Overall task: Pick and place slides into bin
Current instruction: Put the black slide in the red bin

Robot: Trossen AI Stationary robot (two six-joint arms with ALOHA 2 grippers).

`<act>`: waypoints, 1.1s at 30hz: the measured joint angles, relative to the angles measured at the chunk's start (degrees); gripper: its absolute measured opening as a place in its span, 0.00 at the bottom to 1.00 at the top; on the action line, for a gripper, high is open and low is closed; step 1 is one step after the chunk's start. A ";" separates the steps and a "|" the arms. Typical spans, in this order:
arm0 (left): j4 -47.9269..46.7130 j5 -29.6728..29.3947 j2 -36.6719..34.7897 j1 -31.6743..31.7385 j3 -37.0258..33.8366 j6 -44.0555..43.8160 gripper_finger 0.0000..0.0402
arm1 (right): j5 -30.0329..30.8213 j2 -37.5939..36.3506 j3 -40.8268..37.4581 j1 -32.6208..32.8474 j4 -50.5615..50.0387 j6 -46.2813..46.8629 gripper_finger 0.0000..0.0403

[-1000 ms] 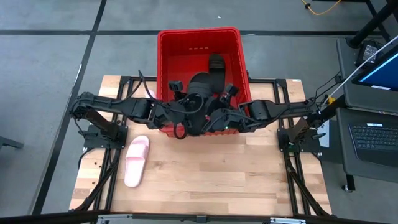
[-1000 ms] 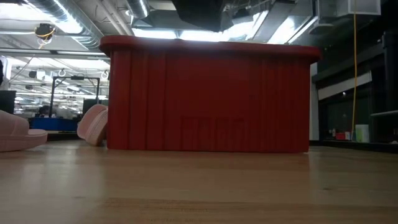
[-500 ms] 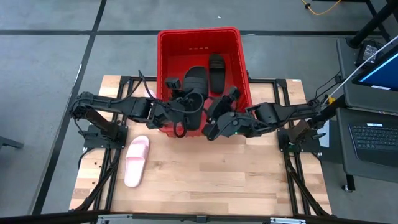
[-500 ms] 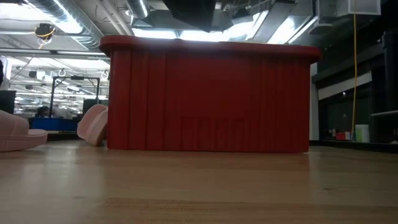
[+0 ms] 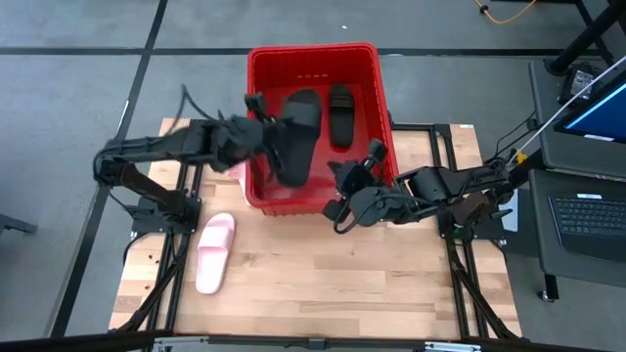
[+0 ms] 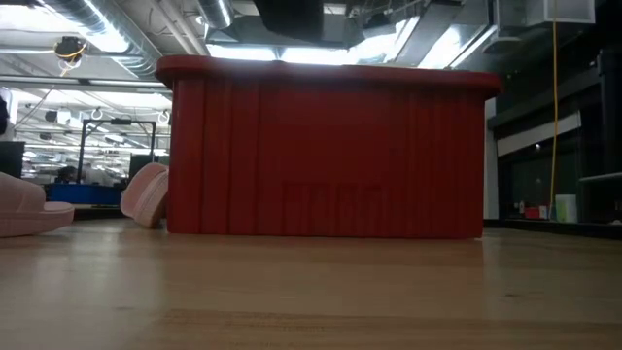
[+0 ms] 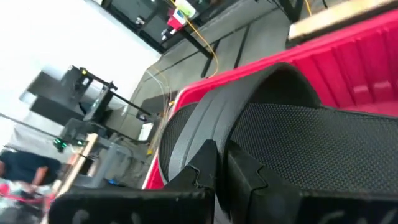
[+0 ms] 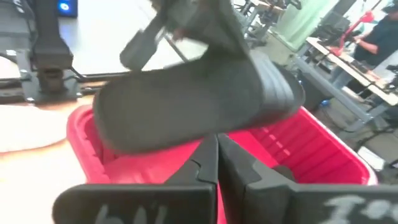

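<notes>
My left gripper [image 5: 268, 133] is shut on a matte black slide [image 5: 295, 137] held over the red bin [image 5: 378, 93]; the slide fills the left wrist view [image 7: 292, 143] and shows in the right wrist view [image 8: 186, 102]. A second black slide [image 5: 339, 114] lies on the bin's floor. One pale pink slide [image 5: 213, 252] lies flat on the table at the left. Another pink slide [image 6: 146, 194] leans against the bin's left wall. My right gripper [image 5: 340, 186] is shut and empty, above the bin's near part. My left gripper pinches the black slide between its two fingers [image 7: 202, 165] at the strap's curved edge [image 7: 208, 124]. It comes at the slide from the table's left side. The slide is lifted clear and tilted, one end up and the other [image 5: 291, 178] hanging lower above the bin.
The bin [image 6: 330, 156] stands at the table's far middle, reaching past the far edge. Bare wooden tabletop [image 5: 372, 274] spreads over the near and right parts. A desk with a laptop [image 5: 587, 220] stands off the table's right.
My left gripper has risen and gone toward the far left with the black slide, which has come up from the bin's near wall and now hangs tilted over the bin. My right gripper has drawn back from the slide toward the table's near right, still over the bin.
</notes>
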 joint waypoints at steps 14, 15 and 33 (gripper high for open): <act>11.86 12.98 -0.56 18.78 -6.90 2.94 0.02 | -1.83 -0.81 -4.60 -7.54 -9.43 7.47 0.00; 12.40 13.09 -0.54 19.80 -7.30 3.68 0.02 | -2.43 -1.12 -6.75 -7.80 -7.25 8.42 0.00; 19.74 25.04 4.68 29.09 -8.92 3.70 0.02 | -22.53 -26.38 -50.95 -11.99 44.26 -13.11 0.01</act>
